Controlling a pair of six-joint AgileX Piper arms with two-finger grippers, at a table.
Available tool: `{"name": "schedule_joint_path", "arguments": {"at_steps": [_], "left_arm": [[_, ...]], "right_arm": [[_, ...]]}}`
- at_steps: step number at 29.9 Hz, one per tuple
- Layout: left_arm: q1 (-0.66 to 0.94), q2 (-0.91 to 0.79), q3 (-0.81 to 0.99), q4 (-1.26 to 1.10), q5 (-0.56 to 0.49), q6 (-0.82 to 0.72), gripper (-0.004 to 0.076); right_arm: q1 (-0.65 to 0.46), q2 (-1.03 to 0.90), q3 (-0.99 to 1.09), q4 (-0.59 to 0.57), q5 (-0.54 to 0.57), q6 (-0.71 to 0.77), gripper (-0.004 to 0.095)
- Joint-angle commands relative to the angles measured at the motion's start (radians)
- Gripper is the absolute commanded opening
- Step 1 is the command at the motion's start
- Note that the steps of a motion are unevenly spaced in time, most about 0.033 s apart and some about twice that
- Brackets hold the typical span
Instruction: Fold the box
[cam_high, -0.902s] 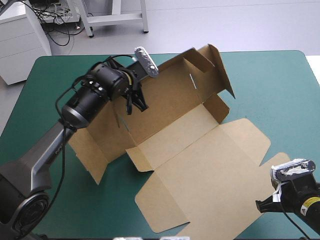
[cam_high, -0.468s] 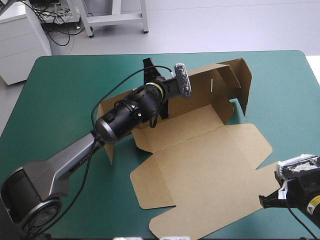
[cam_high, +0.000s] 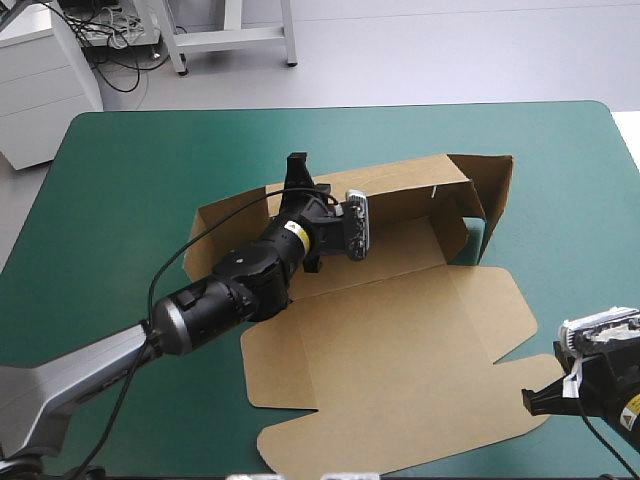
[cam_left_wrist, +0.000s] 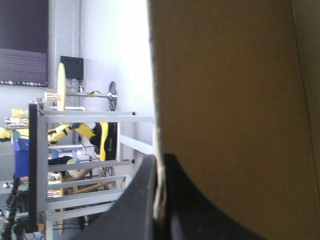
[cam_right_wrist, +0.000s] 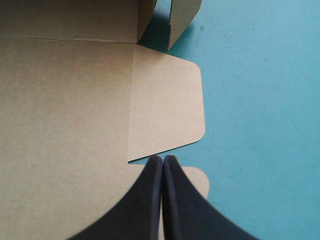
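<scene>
Fingers of the left gripper (cam_left_wrist: 159, 167) were pinched almost together with a sheet of brown board between them, so it had hold of the box (cam_high: 400, 330). It looked like the top edge of the far wall, though that wrist view is mostly board, so I wouldn't swear to the exact spot. The right gripper (cam_right_wrist: 163, 160) was closed to a point with nothing in it, parked at the notch between two rounded flaps on the lid's right edge. The box sat mid-table (cam_high: 120, 170), lid flat toward the near edge, far wall and right-end wall standing. My read was the step of turning the box square to the table, mostly done. The next move needs that wall held upright while the side flaps get tucked, so the right gripper has to join in.
</scene>
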Motion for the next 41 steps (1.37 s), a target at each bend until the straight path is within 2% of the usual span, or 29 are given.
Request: {"name": "schedule_joint_path", "arguments": {"at_steps": [1,7,16,24,30,41], "left_arm": [[-0.006,-0.101,0.056,0.204,-0.092,-0.129,-0.0032],[-0.006,-0.146,0.138,0.361,-0.110,-0.271,-0.0032],[-0.006,-0.148,0.191,0.367,-0.196,-0.281,-0.0032],[-0.006,-0.148,0.223,0.374,-0.223,-0.281,-0.0032],[-0.004,-0.148,0.268,0.422,-0.202,-0.284,-0.0032],[-0.004,-0.148,0.299,0.514,-0.235,-0.359,-0.0032]], "right_arm": [[-0.008,0.008,-0.032,-0.016,-0.051,0.008,-0.0023],[-0.008,0.008,-0.032,-0.016,-0.045,0.012,-0.0023],[-0.008,0.008,-0.032,-0.016,-0.046,0.015,-0.0023],[-0.008,0.008,-0.032,-0.016,-0.047,0.019,-0.0023],[-0.008,0.008,-0.032,-0.016,-0.047,0.019,-0.0023],[-0.008,0.008,-0.032,-0.005,-0.042,0.033,-0.0023]]}}
